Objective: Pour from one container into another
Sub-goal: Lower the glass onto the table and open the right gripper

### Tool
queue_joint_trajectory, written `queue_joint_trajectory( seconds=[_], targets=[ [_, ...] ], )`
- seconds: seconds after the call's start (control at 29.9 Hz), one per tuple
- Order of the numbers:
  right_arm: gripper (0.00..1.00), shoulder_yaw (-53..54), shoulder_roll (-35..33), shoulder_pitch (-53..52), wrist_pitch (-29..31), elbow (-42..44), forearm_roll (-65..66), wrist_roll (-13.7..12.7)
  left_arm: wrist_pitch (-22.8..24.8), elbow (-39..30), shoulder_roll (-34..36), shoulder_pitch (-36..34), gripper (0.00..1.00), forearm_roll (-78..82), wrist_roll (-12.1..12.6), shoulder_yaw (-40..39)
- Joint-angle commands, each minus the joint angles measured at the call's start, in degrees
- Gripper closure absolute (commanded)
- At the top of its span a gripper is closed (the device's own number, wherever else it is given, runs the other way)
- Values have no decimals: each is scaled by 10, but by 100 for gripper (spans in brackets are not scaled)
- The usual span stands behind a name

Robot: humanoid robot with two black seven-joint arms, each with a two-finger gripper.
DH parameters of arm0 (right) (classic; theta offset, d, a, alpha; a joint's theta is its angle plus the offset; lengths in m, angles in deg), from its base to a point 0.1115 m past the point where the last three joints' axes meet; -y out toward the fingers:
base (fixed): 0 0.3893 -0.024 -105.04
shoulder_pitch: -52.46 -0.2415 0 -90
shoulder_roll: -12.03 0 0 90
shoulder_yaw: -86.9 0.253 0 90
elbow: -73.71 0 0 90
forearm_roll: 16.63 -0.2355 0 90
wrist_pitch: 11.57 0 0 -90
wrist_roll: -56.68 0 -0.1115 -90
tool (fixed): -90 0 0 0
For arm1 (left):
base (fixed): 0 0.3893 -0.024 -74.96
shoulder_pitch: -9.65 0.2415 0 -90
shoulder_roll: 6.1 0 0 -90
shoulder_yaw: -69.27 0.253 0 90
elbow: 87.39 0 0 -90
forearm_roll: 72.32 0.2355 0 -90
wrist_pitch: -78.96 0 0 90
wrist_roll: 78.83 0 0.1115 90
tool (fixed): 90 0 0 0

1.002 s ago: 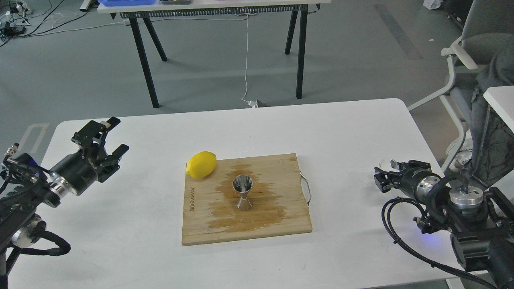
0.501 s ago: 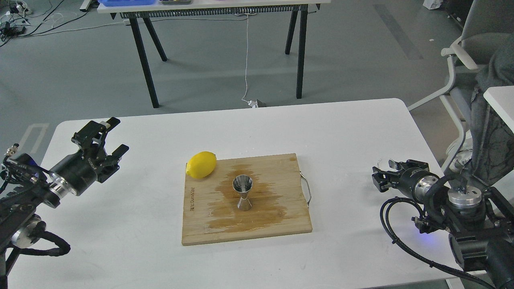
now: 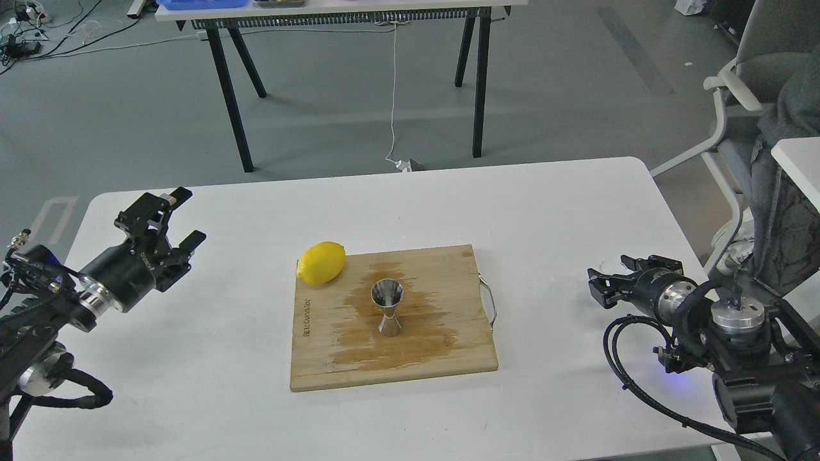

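The steel hourglass jigger point(image 3: 388, 307) stands upright on the wooden cutting board point(image 3: 448, 358), mid-table, on a wet brown stain. The clear glass cup shows only faintly, by the table's right edge at the fingers of my right gripper point(image 3: 607, 269). That gripper lies low over the table, pointing left, with its two fingers apart; the cup can be faintly made out between them. My left gripper point(image 3: 191, 214) hovers open and empty over the table's left side, far from the board.
A yellow lemon point(image 3: 321, 262) rests against the board's far left corner. The board has a wire handle point(image 3: 489, 306) on its right side. A chair point(image 3: 743, 89) and another table edge stand off to the right.
My right gripper has slid a little to the left, and the glass cup that showed just beyond its fingertips is now faintly visible between its fingers. The left arm, jigger and lemon are unmoved.
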Motion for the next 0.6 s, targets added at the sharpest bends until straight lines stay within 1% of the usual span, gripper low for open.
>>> queue_joint_trajectory(
  seconds=[0.0, 0.13, 0.17, 0.2, 0.57],
  targets=[
    [17, 0, 2, 0, 0, 0, 0, 0, 0, 0, 0, 0, 1, 0, 0, 0],
    [13, 3, 4, 0, 0, -1, 0, 0, 0, 0, 0, 1, 1, 0, 0, 0],
    [8, 3, 4, -1, 0, -1, 0, 1, 0, 0, -1, 1, 1, 0, 0, 0],
    [7, 4, 5, -1, 0, -2, -1, 1, 0, 0, -2, 1, 1, 0, 0, 0],
    [4, 12, 5, -9, 1, -22, 0, 0, 0, 0, -2, 1, 1, 0, 0, 0]
  ],
)
